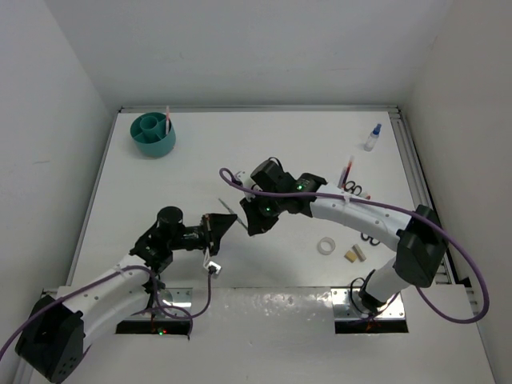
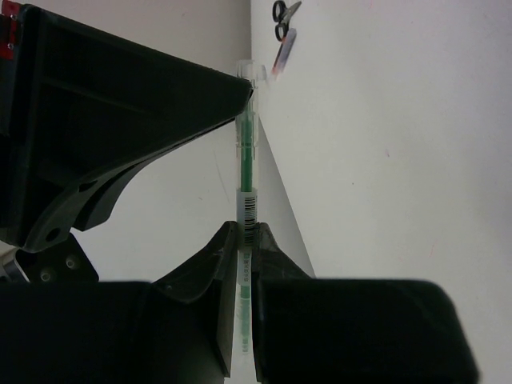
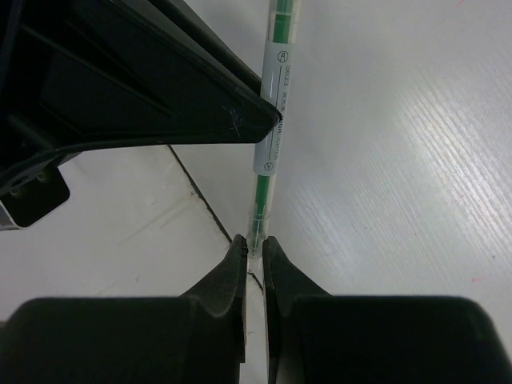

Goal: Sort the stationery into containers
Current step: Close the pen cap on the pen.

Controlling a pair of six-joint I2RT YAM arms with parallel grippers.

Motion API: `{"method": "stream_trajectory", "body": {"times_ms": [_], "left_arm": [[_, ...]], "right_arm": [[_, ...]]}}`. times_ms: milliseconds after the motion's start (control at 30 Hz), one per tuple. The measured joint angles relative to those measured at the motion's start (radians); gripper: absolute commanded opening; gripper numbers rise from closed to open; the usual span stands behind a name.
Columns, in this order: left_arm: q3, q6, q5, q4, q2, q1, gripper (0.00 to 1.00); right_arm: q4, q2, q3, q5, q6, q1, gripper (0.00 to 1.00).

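Handover, mid-table | left gripper (image 2: 246, 234) clamped the pen (image 2: 246, 160); right gripper (image 3: 254, 244) pinched its tip too | pen hung between both, pot (image 1: 142, 145) far-left | best call: right frees first, no twisting, left carries.

Flat white tabletop (image 1: 264, 152) stands boxed in by plain white walls (image 1: 256, 48) at the back and on both sides. A silver metal rail (image 1: 413, 164) runs along its right edge, and a glossy white strip (image 1: 264, 308) borders the near edge.
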Motion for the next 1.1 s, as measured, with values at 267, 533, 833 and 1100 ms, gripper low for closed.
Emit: {"method": "stream_trajectory", "body": {"times_ms": [267,533,833,1100], "left_arm": [[0.001,0.019,0.037,0.011,0.063,0.000,0.00],[0.027,0.027,0.067,0.003,0.154,0.000,0.00],[0.068,-0.024,0.065,-0.003,0.201,0.002,0.00],[0.068,-0.061,0.063,-0.005,0.185,0.002,0.00]], "right_arm": [[0.015,0.005,-0.034,0.000,0.024,0.000,0.00],[0.068,0.005,-0.097,0.029,0.052,0.001,0.00],[0.092,0.005,-0.105,0.072,0.060,0.001,0.00],[0.096,0.005,-0.105,0.082,0.058,0.001,0.00]]}}
